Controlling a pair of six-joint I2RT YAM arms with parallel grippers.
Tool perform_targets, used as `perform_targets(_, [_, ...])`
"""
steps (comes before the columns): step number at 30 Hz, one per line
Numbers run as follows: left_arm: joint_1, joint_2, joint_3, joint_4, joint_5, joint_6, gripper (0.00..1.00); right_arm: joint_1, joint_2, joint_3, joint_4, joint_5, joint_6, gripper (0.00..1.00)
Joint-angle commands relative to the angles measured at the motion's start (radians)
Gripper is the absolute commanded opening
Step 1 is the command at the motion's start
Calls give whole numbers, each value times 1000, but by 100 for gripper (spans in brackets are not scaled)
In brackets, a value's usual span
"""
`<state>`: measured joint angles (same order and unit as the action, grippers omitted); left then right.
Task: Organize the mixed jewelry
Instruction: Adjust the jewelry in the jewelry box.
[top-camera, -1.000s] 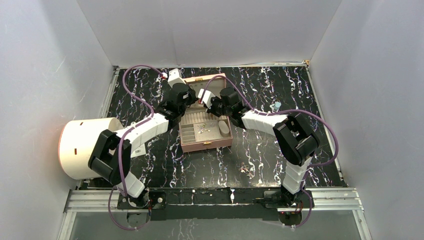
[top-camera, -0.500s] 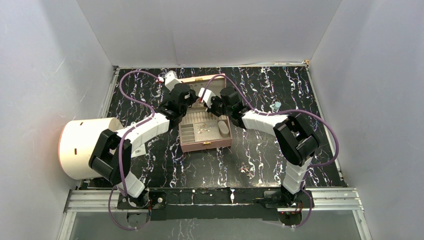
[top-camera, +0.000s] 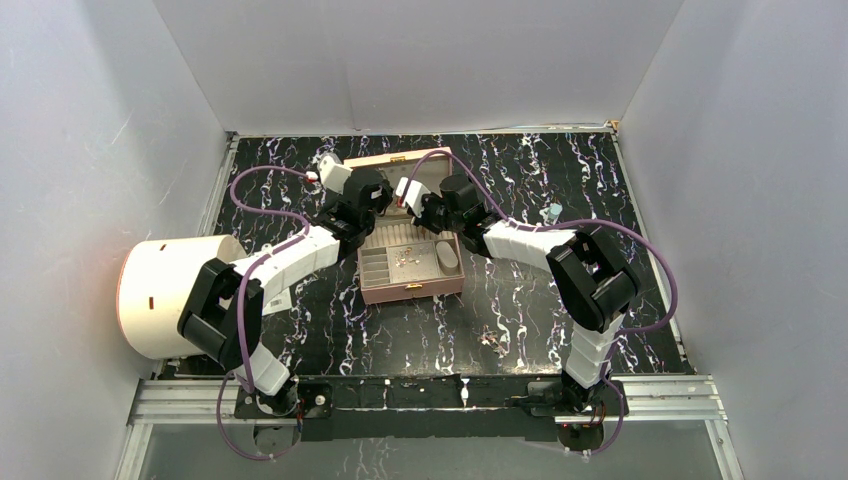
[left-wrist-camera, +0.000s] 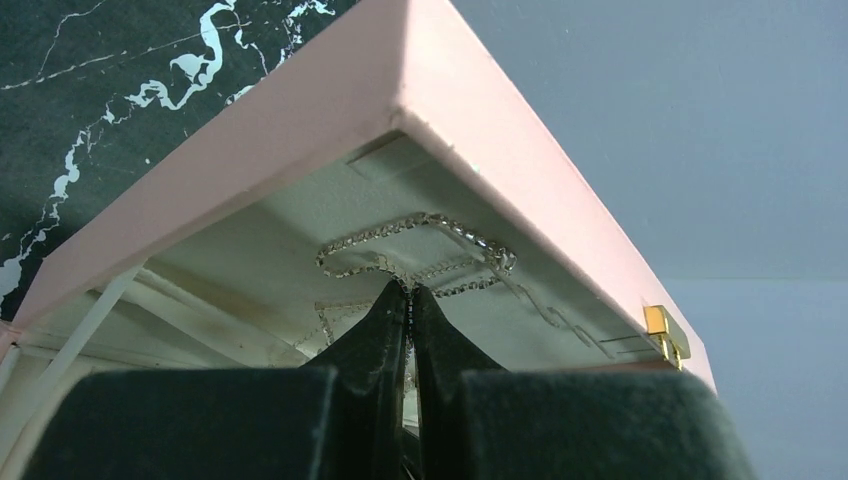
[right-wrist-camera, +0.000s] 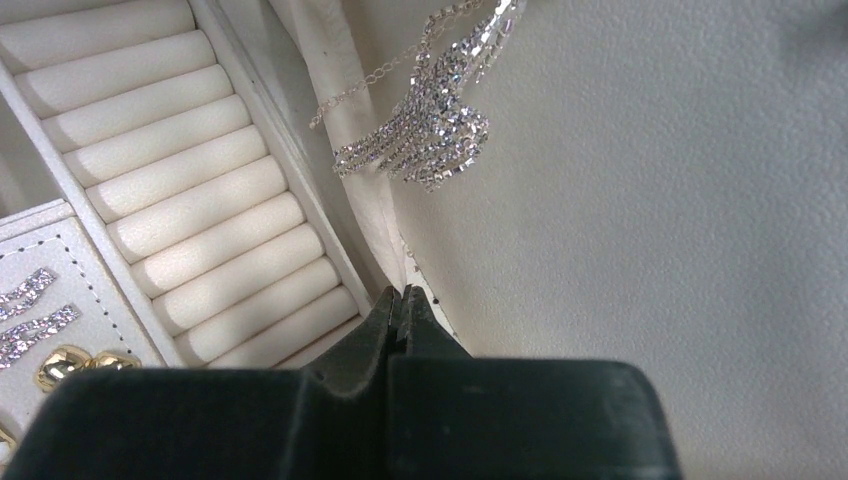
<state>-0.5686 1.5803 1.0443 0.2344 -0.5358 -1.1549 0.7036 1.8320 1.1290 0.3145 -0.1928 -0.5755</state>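
The pink box (top-camera: 412, 285) stands open in the middle of the table, its lid (left-wrist-camera: 330, 100) raised. My left gripper (top-camera: 386, 205) is shut on a silvery rhinestone chain (left-wrist-camera: 420, 222) and holds it against the lid's pale lining; in the left wrist view the tips (left-wrist-camera: 410, 290) pinch it. My right gripper (top-camera: 406, 203) is shut, with its tips (right-wrist-camera: 403, 293) at the lid's lower edge, where a fine strand of the chain runs down from a sparkling bunch (right-wrist-camera: 432, 125). Several small pieces (top-camera: 406, 257) lie in the box tray. More loose jewelry (top-camera: 492, 338) lies on the table in front.
A large white cylinder (top-camera: 165, 295) lies at the left by my left arm. A pale blue bit (top-camera: 551, 212) sits at the right. A white tag (top-camera: 277, 300) lies left of the box. Ring rolls (right-wrist-camera: 200, 190), silvery strips (right-wrist-camera: 25, 290) and gold balls (right-wrist-camera: 70, 365) fill the tray.
My left wrist has swung a little left and down at the lid, and its cable has shifted with it. The right arm and the box have hardly moved.
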Motion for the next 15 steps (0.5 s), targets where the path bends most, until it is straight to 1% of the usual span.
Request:
perform_targets(1, [12,-37,47,30,-122,-81,0,42,-13,-30,-88,-92,33,0])
perform_targets(4, [13,-43,36,55,-134,-95,0,42,-14,-32,-87,-93,33,0])
perform_targets(11, [12,-24,59,37,-134,-106,0,42,-17,-37,-83,-93,34,0])
perform_targets(15, [12,-9,24,31,-124,-110,2,42,-18,-33,-84,-92,34,0])
